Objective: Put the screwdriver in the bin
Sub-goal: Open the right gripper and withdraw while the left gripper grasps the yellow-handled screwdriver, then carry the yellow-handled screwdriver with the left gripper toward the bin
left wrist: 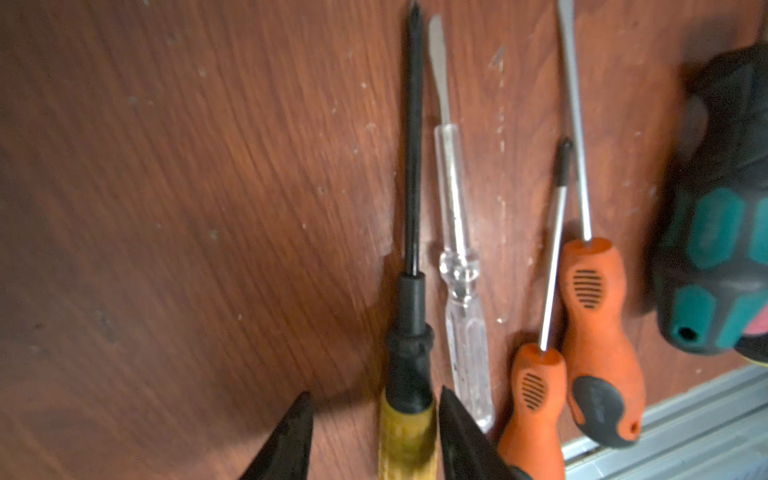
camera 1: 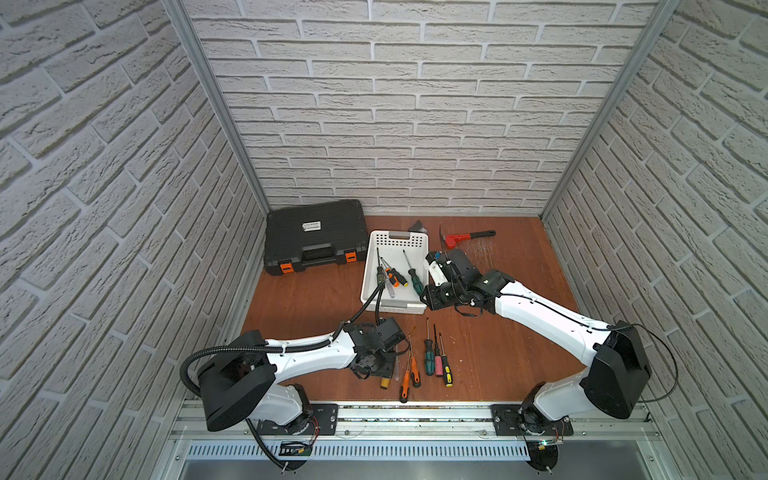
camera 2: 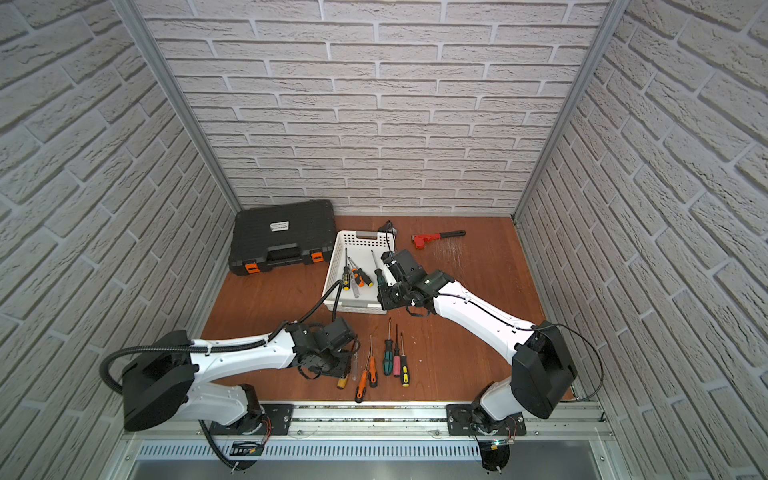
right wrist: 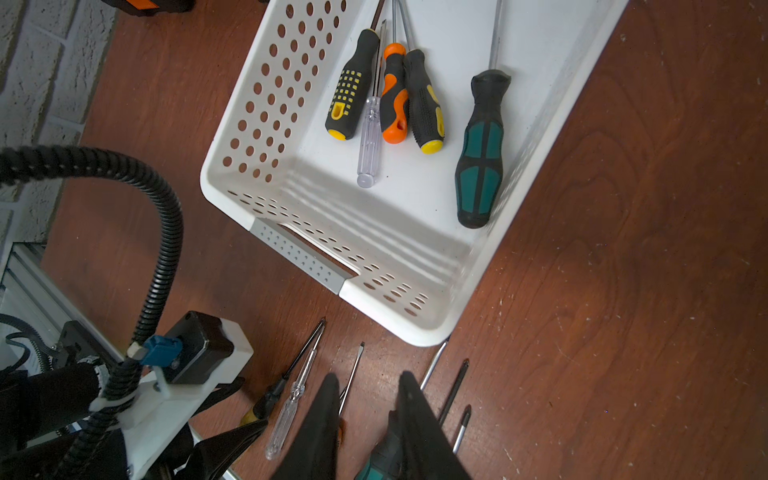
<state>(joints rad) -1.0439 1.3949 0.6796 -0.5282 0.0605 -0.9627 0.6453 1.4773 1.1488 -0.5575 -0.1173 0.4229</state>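
Overhead, the white perforated plastic bin (camera 1: 399,240) is seen behind the yellow-handled, black-shafted screwdriver (camera 1: 385,383). Left wrist: it is straddled on the table (left wrist: 166,208) by the left claw (left wrist: 376,399), jaws parted; the clear-handled neighbour (left wrist: 461,291) lies outside them. Right wrist: the right claw (right wrist: 368,376) is shown empty, slightly parted

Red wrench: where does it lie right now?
In both top views the red wrench lies on the table near the back wall, right of the white bin, apart from it.
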